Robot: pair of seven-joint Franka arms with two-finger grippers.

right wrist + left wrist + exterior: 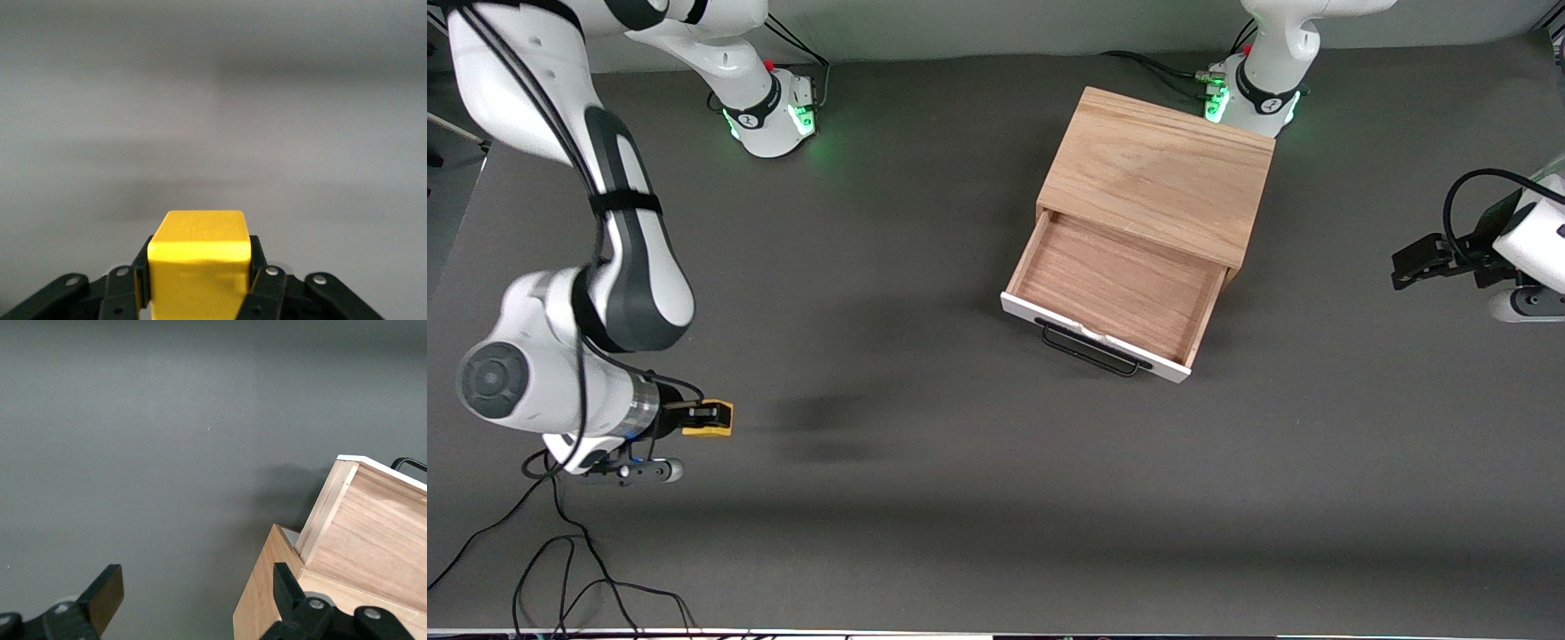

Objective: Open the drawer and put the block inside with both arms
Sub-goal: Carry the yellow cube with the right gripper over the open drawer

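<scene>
The white-fronted drawer [1112, 293] with its black bar handle [1089, 348] already stands pulled out of the light oak box cabinet [1160, 169], its light wood interior bare, so the opening step looks done. The small bright yellow cube [710, 418] is clamped between the fingers of the right end effector [704, 418], up in the air over the dark grey counter [960, 480] at the right arm's end, well apart from the drawer. What is left, as I judge it, is carrying the cube over the open drawer and releasing it inside; the left end effector [1418, 265] waits with fingers apart over the counter beside the cabinet at the left arm's end.
</scene>
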